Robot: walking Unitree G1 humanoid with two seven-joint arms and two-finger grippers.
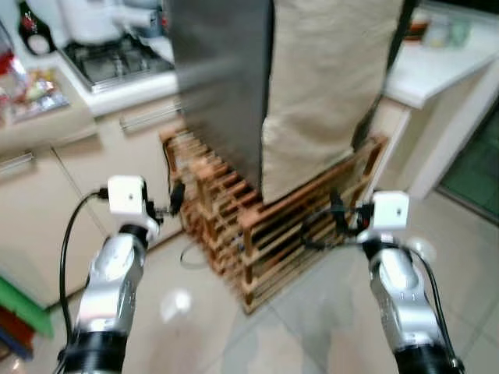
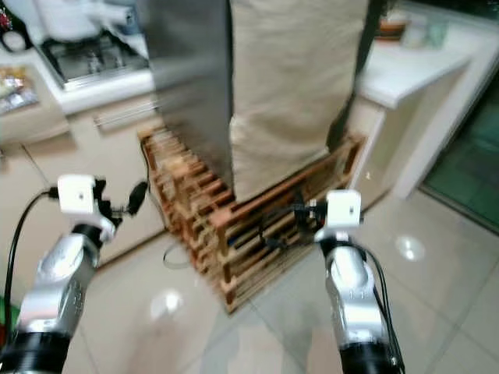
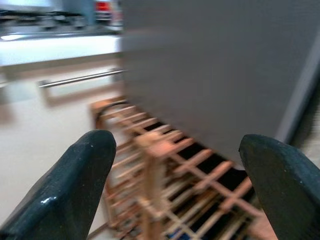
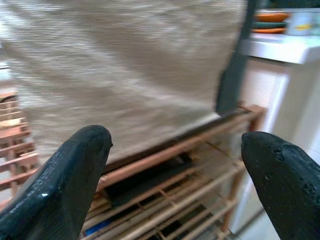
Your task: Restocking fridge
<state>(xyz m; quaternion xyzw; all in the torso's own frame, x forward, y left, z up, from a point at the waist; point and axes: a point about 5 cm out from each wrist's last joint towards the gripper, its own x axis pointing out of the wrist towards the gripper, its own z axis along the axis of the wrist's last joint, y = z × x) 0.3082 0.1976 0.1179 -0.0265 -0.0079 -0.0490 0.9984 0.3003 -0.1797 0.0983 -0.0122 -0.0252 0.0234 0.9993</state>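
**Kitchen with pale tiles and a slatted wood rack**

Glossy pale floor tiles (image 1: 312,312) fill the lower frame, with blurred light spots on them. At centre, a slatted wooden rack (image 1: 257,234) stands on the floor. Cream cabinets (image 1: 47,195) with bar handles run along the left, a hob (image 1: 117,58) set in the worktop at upper left. A white counter (image 1: 437,70) crosses the upper right, a dark green area below it at the right edge.

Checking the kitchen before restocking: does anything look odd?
Yes: a beige cloth hangs over the front of the fridge, which stands on a wooden slatted pallet rather than on the floor.
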